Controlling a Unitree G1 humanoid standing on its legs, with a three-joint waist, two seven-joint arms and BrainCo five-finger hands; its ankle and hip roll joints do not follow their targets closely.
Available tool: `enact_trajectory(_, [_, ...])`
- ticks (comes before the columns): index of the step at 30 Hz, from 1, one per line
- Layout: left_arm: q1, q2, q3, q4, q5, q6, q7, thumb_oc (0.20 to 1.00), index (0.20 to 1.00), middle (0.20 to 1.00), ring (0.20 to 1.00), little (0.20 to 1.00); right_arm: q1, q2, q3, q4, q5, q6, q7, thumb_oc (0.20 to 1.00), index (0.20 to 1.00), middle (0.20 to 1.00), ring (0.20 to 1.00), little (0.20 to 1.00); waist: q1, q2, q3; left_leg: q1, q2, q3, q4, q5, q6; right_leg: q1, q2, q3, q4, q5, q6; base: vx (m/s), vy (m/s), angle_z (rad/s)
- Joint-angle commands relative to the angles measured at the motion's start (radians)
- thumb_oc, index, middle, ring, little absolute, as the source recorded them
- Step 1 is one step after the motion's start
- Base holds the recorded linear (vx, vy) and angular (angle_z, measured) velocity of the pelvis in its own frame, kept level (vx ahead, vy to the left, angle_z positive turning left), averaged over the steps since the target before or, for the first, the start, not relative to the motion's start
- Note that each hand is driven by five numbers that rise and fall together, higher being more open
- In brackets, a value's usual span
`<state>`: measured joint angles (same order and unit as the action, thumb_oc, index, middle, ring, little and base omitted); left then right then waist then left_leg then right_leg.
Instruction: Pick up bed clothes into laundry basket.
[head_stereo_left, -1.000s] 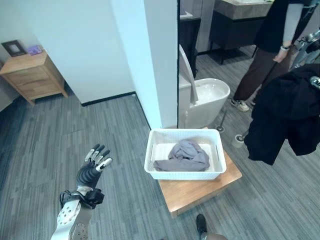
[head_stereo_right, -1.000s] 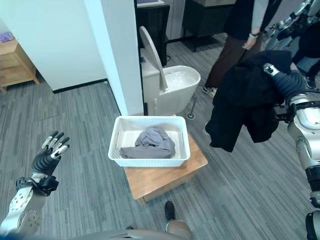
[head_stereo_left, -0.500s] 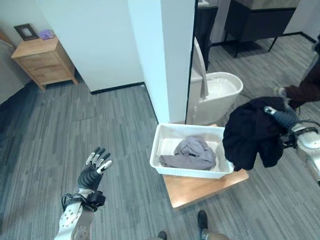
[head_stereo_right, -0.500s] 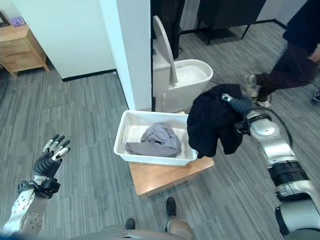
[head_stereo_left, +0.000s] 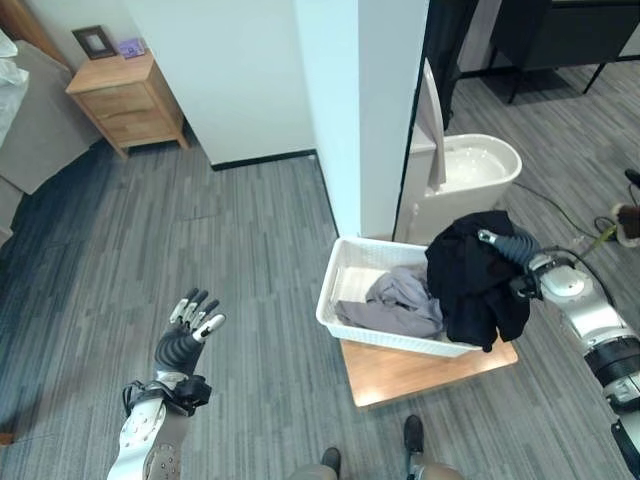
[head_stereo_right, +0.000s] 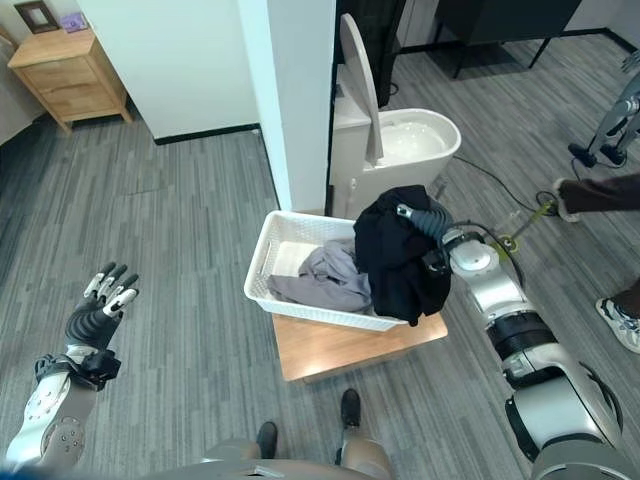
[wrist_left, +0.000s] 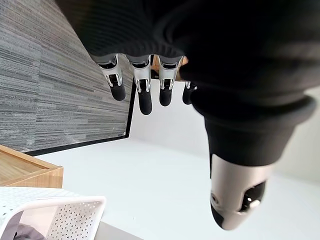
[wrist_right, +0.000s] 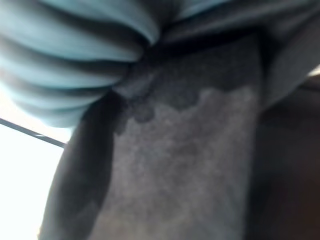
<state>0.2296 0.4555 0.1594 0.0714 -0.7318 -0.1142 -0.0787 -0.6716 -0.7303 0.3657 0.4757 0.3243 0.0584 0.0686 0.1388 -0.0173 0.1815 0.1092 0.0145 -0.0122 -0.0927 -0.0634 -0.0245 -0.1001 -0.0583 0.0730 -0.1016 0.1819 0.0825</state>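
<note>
The right hand, fingers hidden in cloth so their state cannot be told, has carried the black garment from beside the laundry basket to over its right end, ready for release onto the grey garment. Left hand open, idle. Basket on a wooden platform; grey plank floor, toilet behind.

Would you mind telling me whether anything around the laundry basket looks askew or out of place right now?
The black garment hangs from the right hand over the white laundry basket's right end, its hem draping past the rim rather than inside. The basket sits at an angle on the low wooden stand. The grey garment lies inside.
</note>
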Motion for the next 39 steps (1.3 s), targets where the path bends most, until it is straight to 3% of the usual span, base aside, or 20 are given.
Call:
enact_trajectory(1, [-0.023, 0.055, -0.012, -0.033, 0.008, -0.071, 0.019, 1.000, 1.000, 1.000, 1.000, 1.000, -0.257, -0.017, 0.011, -0.078, 0.127, -0.113, -0.073, 0.200, 0.200, 0.200, 0.200, 0.200, 0.006, -0.026, -0.028, -0.104, -0.054, -0.026, 0.005, 0.087, 0.023, 0.079, -0.008, -0.058, 0.014, -0.123, 0.002, 0.00, 0.000, 0.00])
enact_trajectory(11, [-0.016, 0.043, 0.008, -0.018, -0.006, -0.061, 0.040, 1.000, 1.000, 1.000, 1.000, 1.000, -0.392, 0.014, 0.005, -0.278, 0.169, -0.159, -0.106, 0.200, 0.200, 0.200, 0.200, 0.200, 0.012, -0.047, -0.047, -0.092, -0.056, -0.031, 0.005, 0.078, 0.028, 0.092, -0.011, -0.061, 0.014, -0.127, 0.001, 0.01, 0.003, 0.02])
enact_trajectory(19, [-0.023, 0.046, 0.012, -0.009, -0.001, -0.060, 0.051, 1.000, 1.000, 1.000, 1.000, 1.000, -0.388, 0.035, 0.060, -0.333, 0.117, -0.131, -0.068, 0.200, 0.200, 0.200, 0.200, 0.200, 0.016, -0.049, -0.048, -0.088, -0.061, -0.031, 0.005, 0.077, 0.032, 0.096, -0.015, -0.059, 0.014, -0.124, 0.002, 0.00, 0.003, 0.00])
enact_trajectory(28, [-0.019, 0.053, 0.016, 0.002, 0.001, -0.064, 0.048, 1.000, 1.000, 1.000, 1.000, 1.000, -0.312, 0.053, 0.130, -0.234, 0.009, -0.085, -0.016, 0.200, 0.200, 0.200, 0.200, 0.200, 0.018, -0.040, -0.034, -0.095, -0.065, -0.030, 0.005, 0.081, 0.034, 0.086, -0.019, -0.054, 0.014, -0.116, 0.004, -0.01, 0.005, 0.00])
enact_trajectory(39, [-0.007, 0.097, 0.008, -0.016, 0.012, -0.073, 0.027, 1.000, 1.000, 1.000, 1.000, 1.000, -0.256, 0.090, 0.222, 0.144, -0.225, -0.038, 0.007, 0.200, 0.200, 0.200, 0.200, 0.200, 0.038, 0.005, 0.010, -0.140, -0.073, -0.045, 0.005, 0.103, 0.034, 0.047, -0.024, -0.058, 0.014, -0.102, 0.006, -0.05, 0.005, 0.02])
